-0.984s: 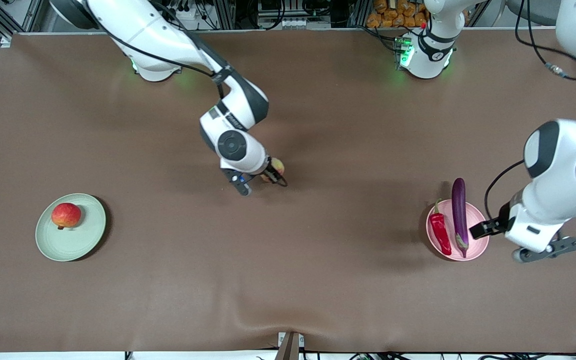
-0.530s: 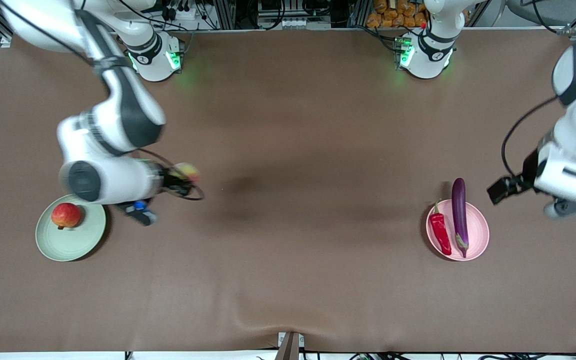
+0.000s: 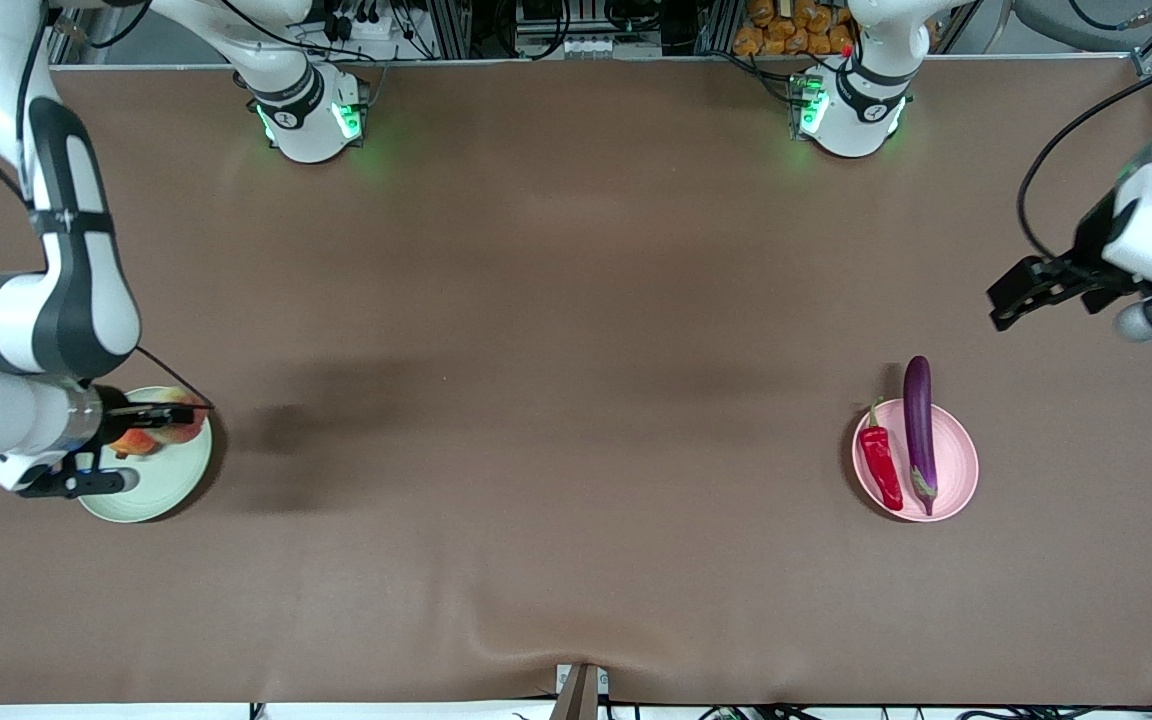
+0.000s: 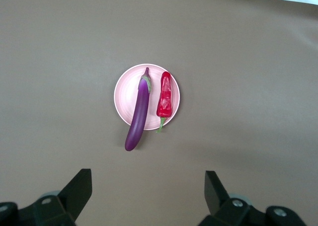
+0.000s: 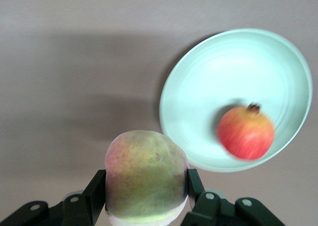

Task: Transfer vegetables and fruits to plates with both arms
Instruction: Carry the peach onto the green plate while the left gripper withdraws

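one fruit to go: right gripper (image 5: 145, 198) clamps the peach (image 5: 146, 175) above the green plate (image 5: 278, 67) for dropping; left gripper (image 4: 148, 193) draws up and away, jaws wide.

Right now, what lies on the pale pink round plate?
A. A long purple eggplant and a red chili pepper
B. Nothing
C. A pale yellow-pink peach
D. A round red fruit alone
A: the long purple eggplant and the red chili pepper lie side by side on the pale pink round plate, the eggplant's tip overhanging its rim.
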`<state>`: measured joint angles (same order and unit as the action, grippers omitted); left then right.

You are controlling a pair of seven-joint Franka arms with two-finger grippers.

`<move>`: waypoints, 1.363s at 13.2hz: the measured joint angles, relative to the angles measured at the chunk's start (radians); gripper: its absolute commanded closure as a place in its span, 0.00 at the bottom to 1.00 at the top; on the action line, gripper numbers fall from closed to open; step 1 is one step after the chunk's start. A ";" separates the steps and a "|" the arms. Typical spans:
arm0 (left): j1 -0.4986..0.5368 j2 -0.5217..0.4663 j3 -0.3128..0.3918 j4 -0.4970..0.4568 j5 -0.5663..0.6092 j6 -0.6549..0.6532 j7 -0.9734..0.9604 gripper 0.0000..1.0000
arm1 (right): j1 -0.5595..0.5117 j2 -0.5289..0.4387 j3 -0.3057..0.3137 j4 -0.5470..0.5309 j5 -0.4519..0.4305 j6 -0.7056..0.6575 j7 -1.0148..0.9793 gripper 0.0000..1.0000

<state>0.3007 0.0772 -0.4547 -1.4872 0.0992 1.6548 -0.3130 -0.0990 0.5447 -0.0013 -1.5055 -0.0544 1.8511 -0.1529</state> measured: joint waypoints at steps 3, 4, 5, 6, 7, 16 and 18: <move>-0.182 -0.043 0.281 -0.014 -0.089 -0.100 0.110 0.00 | -0.028 0.083 -0.041 -0.005 0.000 0.145 -0.110 1.00; -0.198 -0.062 0.316 -0.040 -0.105 -0.111 0.123 0.00 | -0.046 0.110 -0.043 -0.005 0.000 0.190 -0.146 1.00; -0.206 -0.086 0.332 -0.073 -0.110 -0.115 0.132 0.00 | -0.062 0.133 -0.044 -0.004 0.000 0.223 -0.183 1.00; -0.211 -0.115 0.339 -0.110 -0.112 -0.117 0.140 0.00 | -0.071 0.147 -0.044 -0.003 0.001 0.239 -0.202 1.00; -0.221 -0.148 0.348 -0.150 -0.112 -0.118 0.154 0.00 | -0.073 0.154 -0.044 -0.003 0.009 0.252 -0.206 1.00; -0.301 -0.275 0.379 -0.247 -0.093 -0.121 0.163 0.00 | -0.065 0.151 -0.021 0.032 0.064 0.255 -0.226 0.00; -0.301 -0.275 0.382 -0.243 -0.092 -0.121 0.163 0.00 | -0.039 0.107 0.005 0.068 0.068 0.184 -0.234 0.00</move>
<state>-0.0002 -0.1974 -0.0728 -1.7299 0.0074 1.5341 -0.1501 -0.1385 0.6520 0.0032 -1.4372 0.0135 2.0352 -0.3866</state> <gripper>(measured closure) 0.000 0.000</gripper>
